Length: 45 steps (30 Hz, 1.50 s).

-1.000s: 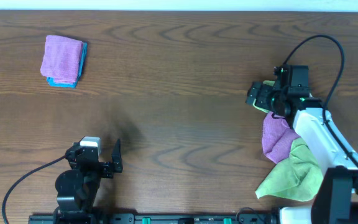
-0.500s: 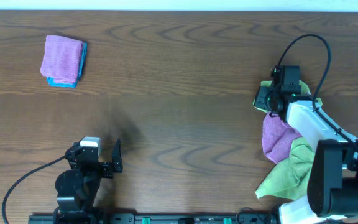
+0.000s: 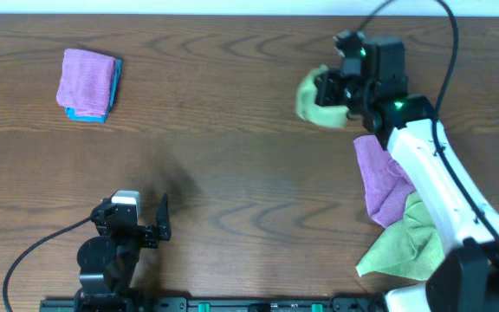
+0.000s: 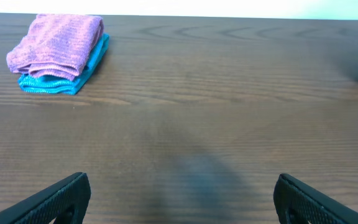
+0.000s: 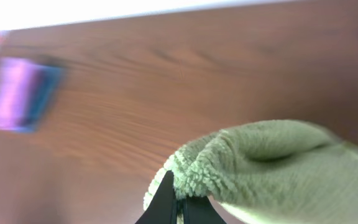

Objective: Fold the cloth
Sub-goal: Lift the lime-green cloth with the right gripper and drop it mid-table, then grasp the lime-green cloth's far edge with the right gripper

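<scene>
My right gripper (image 3: 326, 94) is shut on a fold of a light green fleecy cloth (image 3: 313, 98), holding it bunched over the far right part of the table. In the right wrist view the closed fingertips (image 5: 178, 202) pinch the cloth's edge (image 5: 272, 162), and the rest of it hangs to the right. A purple cloth (image 3: 378, 178) lies crumpled under the right arm, with another green cloth (image 3: 410, 244) in front of it. My left gripper (image 4: 179, 199) stands wide open near the front left edge with nothing between its fingers.
A folded purple cloth on top of a folded blue one (image 3: 87, 82) lies at the far left, also seen in the left wrist view as a neat stack (image 4: 58, 50). The brown wooden table (image 3: 232, 165) spreads between the stack and the right arm.
My right gripper shut on the green cloth at the pile and carried it up and to the left, towards the far side. The left arm has not moved.
</scene>
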Motion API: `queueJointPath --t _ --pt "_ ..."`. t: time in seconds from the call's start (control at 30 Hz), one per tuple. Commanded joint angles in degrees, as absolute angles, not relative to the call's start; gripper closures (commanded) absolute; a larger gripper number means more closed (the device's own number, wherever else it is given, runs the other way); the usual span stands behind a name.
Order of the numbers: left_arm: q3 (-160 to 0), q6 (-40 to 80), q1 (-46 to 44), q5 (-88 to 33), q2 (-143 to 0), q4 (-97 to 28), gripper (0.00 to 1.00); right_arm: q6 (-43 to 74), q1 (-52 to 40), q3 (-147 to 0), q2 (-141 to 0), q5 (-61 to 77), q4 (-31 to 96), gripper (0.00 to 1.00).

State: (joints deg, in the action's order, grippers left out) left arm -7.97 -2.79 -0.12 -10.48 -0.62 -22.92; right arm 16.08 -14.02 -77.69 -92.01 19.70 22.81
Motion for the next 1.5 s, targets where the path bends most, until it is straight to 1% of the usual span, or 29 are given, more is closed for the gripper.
queueJointPath --t 0.0,0.07,0.13,0.17,0.2,0.23,0.4,0.6,0.7,0.8,0.87,0.93,1.0,1.03,1.13,1.17,1.27,1.3,1.33,1.37,1.43,1.47 --pt "-6.8 -2.4 -0.4 -10.1 -0.3 -23.2 0.04 15.9 -17.7 -86.4 -89.1 31.6 24.5 0.99" --pt "-6.8 -2.4 -0.4 -10.1 -0.3 -23.2 0.05 15.8 -18.9 -91.7 -88.5 36.5 27.2 0.99" --pt "-6.8 -2.4 -0.4 -10.1 -0.3 -23.2 0.05 15.8 -19.2 -96.3 -87.7 38.2 31.4 0.99" --pt "-6.8 -2.4 -0.4 -10.1 -0.3 -23.2 0.04 15.3 -18.9 -98.1 -87.2 37.2 33.9 0.9" --pt "-6.8 -2.4 -0.4 -10.1 -0.3 -23.2 0.05 14.8 -18.5 -99.0 -86.8 36.1 35.7 0.47" --pt "-6.8 -2.4 -0.4 -10.1 -0.3 -23.2 0.05 14.3 -17.8 -99.7 -86.2 34.4 37.7 0.01" --pt "-6.8 -2.4 -0.4 -10.1 -0.3 -23.2 0.04 13.9 -14.5 -99.8 -84.6 33.4 45.2 0.01" --pt "-6.8 -2.4 -0.4 -10.1 -0.3 -23.2 0.05 4.6 -14.1 -99.4 -84.9 33.4 53.5 0.01" --pt "-6.8 -2.4 -0.4 -10.1 -0.3 -23.2 0.05 -3.9 -15.6 -98.0 -85.3 33.4 57.3 0.01" --pt "-6.8 -2.4 -0.4 -10.1 -0.3 -23.2 0.05 -11.1 -18.6 -93.5 -86.4 31.4 59.0 0.01" --pt "-6.8 -2.4 -0.4 -10.1 -0.3 -23.2 0.05 -11.2 -20.8 -89.3 -87.5 26.9 58.7 0.01" --pt "-6.8 -2.4 -0.4 -10.1 -0.3 -23.2 0.05 -11.2 -22.8 -84.7 -88.9 25.7 57.0 0.01" --pt "-6.8 -2.4 -0.4 -10.1 -0.3 -23.2 0.05 -11.2 -24.3 -81.4 -90.6 25.7 54.7 0.07" --pt "-6.8 -2.4 -0.4 -10.1 -0.3 -23.2 0.05 -11.2 -25.1 -79.8 -91.5 25.7 53.4 0.13" --pt "-6.8 -2.4 -0.4 -10.1 -0.3 -23.2 0.05 -10.5 -27.4 -76.7 -94.7 25.7 49.2 0.4" --pt "-6.8 -2.4 -0.4 -10.1 -0.3 -23.2 0.05 -10.1 -28.6 -76.1 -97.0 25.7 47.2 0.51" --pt "-6.8 -2.4 -0.4 -10.1 -0.3 -23.2 0.05 -10.1 -30.6 -76.1 -101.4 24.6 46.2 0.51" --pt "-6.8 -2.4 -0.4 -10.1 -0.3 -23.2 0.05 -10.1 -31.4 -76.1 -102.9 23.7 46.2 0.52" --pt "-6.8 -2.4 -0.4 -10.1 -0.3 -23.2 0.05 -10.1 -32.0 -76.1 -104.3 22.9 46.2 0.55" --pt "-6.8 -2.4 -0.4 -10.1 -0.3 -23.2 0.05 -10.1 -32.5 -76.1 -105.4 22.3 46.0 0.6" --pt "-6.8 -2.4 -0.4 -10.1 -0.3 -23.2 0.05 -9.9 -33.6 -76.1 -107.8 21.1 45.1 0.76" --pt "-6.8 -2.4 -0.4 -10.1 -0.3 -23.2 0.05 -9.7 -34.2 -76.1 -108.9 20.8 44.2 0.85"
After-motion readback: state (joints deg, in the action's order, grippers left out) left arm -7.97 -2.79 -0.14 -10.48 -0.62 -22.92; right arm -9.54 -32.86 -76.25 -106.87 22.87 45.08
